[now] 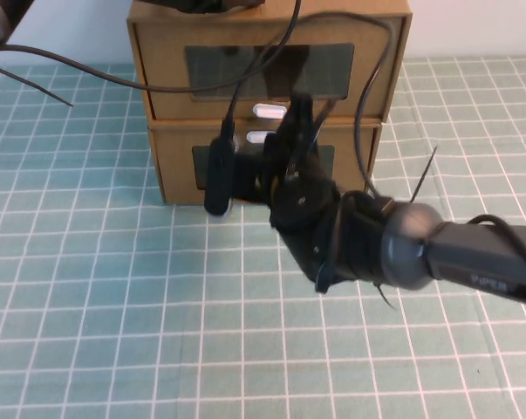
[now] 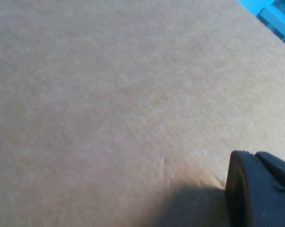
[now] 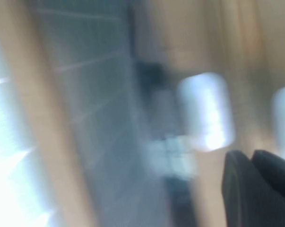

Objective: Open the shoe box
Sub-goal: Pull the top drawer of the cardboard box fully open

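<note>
Two cardboard boxes, stacked, at 12 o'clock on the table: upper shoe box (image 1: 367, 30) squarely on lower shoe box (image 1: 171, 166), fronts facing the robot. Both look closed. Each front has a dark window and a white pull tab: upper tab (image 1: 268, 111), lower tab (image 1: 259, 137), one directly over the other.

Surface: pale green cloth (image 1: 114, 305) with a white grid, covering the whole table; slight ripples at 2 o'clock. Room: plain pale wall (image 1: 472, 26) behind the stack, from 10 to 2 o'clock.

Right arm enters from 4 o'clock. Right gripper (image 1: 299, 106) is at the front of the stack, tip just beside the right end of the upper tab. Right wrist view is smeared; cannot tell whether this pincer is apart, together or clamped on a tab.

Left gripper (image 2: 258, 189): pincer together, nothing in it, close over bare brown cardboard that fills the left wrist view.

Black cables (image 1: 114, 80) run from 10 o'clock across the upper front and hang over the windows.
</note>
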`<action>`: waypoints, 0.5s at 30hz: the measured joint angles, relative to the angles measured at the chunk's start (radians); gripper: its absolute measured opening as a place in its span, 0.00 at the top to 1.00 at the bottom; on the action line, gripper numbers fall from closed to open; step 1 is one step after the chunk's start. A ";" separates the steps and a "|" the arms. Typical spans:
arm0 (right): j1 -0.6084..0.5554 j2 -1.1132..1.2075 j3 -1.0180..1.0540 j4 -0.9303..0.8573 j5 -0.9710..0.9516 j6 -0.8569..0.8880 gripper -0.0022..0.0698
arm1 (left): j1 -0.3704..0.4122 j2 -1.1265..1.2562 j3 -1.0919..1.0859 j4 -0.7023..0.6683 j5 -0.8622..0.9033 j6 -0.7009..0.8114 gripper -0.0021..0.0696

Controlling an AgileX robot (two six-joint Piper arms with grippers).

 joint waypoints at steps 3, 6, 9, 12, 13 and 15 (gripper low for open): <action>0.021 -0.002 0.054 0.034 0.000 0.033 0.97 | 0.000 0.000 0.000 -0.001 0.000 -0.002 0.98; 0.043 -0.019 0.091 0.045 0.016 0.056 0.98 | 0.000 0.000 0.000 -0.002 0.000 -0.002 0.98; 0.062 -0.057 0.114 0.046 0.032 0.105 0.98 | 0.000 0.000 0.000 -0.002 0.000 -0.002 0.98; 0.078 -0.083 0.116 0.046 0.090 0.149 0.98 | 0.000 0.000 0.000 -0.002 0.000 -0.002 0.98; 0.080 -0.087 0.111 0.046 0.110 0.147 0.98 | 0.000 0.000 0.000 -0.002 0.000 -0.002 0.98; 0.078 -0.089 0.097 0.048 0.110 0.066 0.98 | 0.000 0.000 0.000 -0.002 0.000 -0.002 0.98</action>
